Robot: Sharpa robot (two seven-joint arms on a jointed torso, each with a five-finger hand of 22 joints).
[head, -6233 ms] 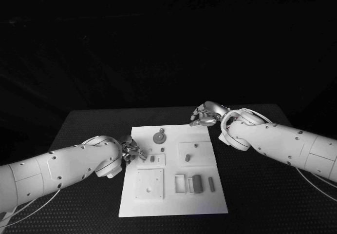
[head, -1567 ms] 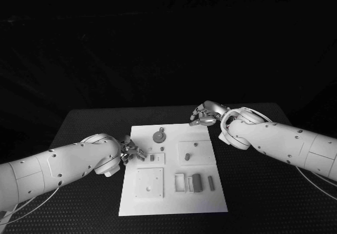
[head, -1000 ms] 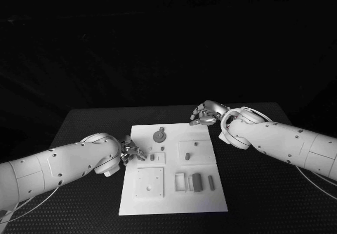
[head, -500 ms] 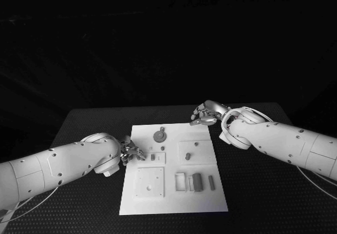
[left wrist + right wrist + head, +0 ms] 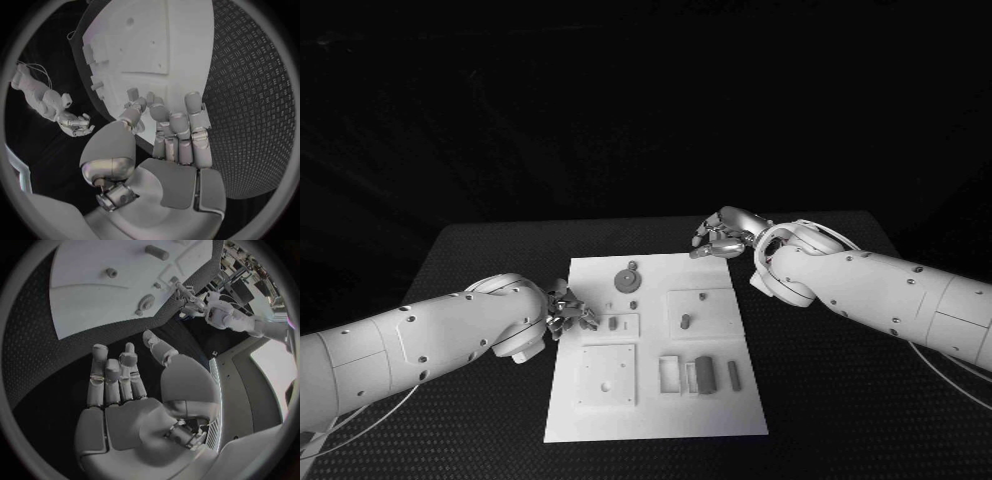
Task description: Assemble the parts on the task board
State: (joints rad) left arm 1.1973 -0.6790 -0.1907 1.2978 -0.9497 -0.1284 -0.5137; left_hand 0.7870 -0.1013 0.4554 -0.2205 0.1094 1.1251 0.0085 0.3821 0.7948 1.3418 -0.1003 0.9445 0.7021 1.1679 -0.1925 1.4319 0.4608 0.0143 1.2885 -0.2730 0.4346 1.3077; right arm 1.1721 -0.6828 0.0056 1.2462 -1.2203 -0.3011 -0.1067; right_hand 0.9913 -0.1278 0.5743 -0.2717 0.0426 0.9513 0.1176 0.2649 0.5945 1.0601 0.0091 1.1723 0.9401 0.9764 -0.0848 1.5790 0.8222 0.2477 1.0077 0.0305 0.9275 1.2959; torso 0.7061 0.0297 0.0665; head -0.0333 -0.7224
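The fingers (image 5: 178, 125) of the left hand (image 5: 571, 312) are seen stretched out side by side over the left edge of the task board (image 5: 653, 410), with the thumb bent toward it. Nothing can be made out between them, so the hand is judged to be released. The fingers (image 5: 106, 375) of the right hand (image 5: 723, 238) are likewise extended and slightly spread, and the palm is bare. That hand is held over the black table (image 5: 488, 260), just off the board's far right corner.

Almost nothing has been altered over the last seconds. The left hand has been kept at the same spot by the board's left edge, the right hand has been left at the far corner, and no part has been lifted or shifted.

The parts are all found lying on the board:
- the round part (image 5: 630, 280) near the far edge
- a small part (image 5: 612, 325) just beside the left fingertips
- a short peg (image 5: 685, 321) in the right-hand recess
- two dark bars (image 5: 705, 373) toward the near right

This is read as a pause before a grasp. The small part by the left fingers is judged the likely next piece. The assembly is taken to be at an early stage, with most of it not yet done.
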